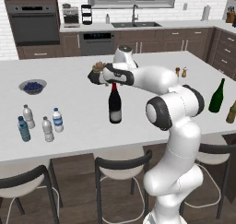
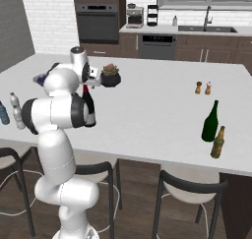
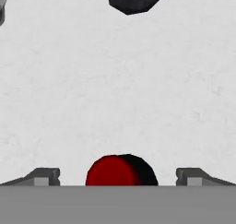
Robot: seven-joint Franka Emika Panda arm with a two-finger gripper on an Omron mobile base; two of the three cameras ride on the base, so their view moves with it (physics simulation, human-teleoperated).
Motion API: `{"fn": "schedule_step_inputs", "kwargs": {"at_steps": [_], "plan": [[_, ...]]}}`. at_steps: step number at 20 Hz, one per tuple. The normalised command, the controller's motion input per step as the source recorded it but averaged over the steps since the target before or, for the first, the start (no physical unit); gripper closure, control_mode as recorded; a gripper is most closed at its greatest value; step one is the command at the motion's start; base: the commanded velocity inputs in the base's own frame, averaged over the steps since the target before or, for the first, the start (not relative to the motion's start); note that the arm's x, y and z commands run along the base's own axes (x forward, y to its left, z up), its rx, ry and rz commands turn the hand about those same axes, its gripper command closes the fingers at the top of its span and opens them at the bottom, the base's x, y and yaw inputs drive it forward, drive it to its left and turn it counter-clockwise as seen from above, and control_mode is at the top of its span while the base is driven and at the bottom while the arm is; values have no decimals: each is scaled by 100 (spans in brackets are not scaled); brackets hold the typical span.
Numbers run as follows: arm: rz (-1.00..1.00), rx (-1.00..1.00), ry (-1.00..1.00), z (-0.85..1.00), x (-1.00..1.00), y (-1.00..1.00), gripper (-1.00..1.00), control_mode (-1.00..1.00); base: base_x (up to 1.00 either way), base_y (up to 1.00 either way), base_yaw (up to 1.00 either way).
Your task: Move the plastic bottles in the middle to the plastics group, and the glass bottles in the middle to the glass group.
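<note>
The glass bottle in the middle, a dark wine bottle (image 1: 115, 109) with a red foil neck, stands upright on the white island counter (image 1: 152, 103). My gripper (image 1: 113, 82) hangs right over its neck, open. In the hand view the red bottle top (image 3: 110, 170) lies between my fingertips (image 3: 46, 176), clear of both. The arm partly hides this bottle (image 2: 90, 110) in the right base view. Two clear white-capped plastic bottles (image 1: 57, 120) (image 1: 47, 129) stand at the left, beside the plastics group (image 1: 24, 128). Far right stands the glass group: a green wine bottle (image 1: 217, 96) and an amber bottle (image 1: 232, 112).
A potted plant (image 1: 98, 67) sits just behind the gripper, with a bowl of blueberries (image 1: 32, 86) at the back left. Salt and pepper shakers (image 1: 180, 72) stand further right. Stools (image 1: 122, 165) line the near counter edge. Bare counter lies between the wine bottle and the green bottle.
</note>
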Motion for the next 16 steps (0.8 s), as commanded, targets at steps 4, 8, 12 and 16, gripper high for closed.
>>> {"fn": "schedule_step_inputs", "kwargs": {"at_steps": [4,8,12,16], "plan": [[0,0,-5,-22,-2,13,100,-100,0,0,0],[0,0,0,-22,0,-2,100,-100,0,0,0],[0,0,-1,-11,-6,-11,100,-100,0,0,0],[0,0,-3,5,-33,-18,100,-100,0,0,0]]}}
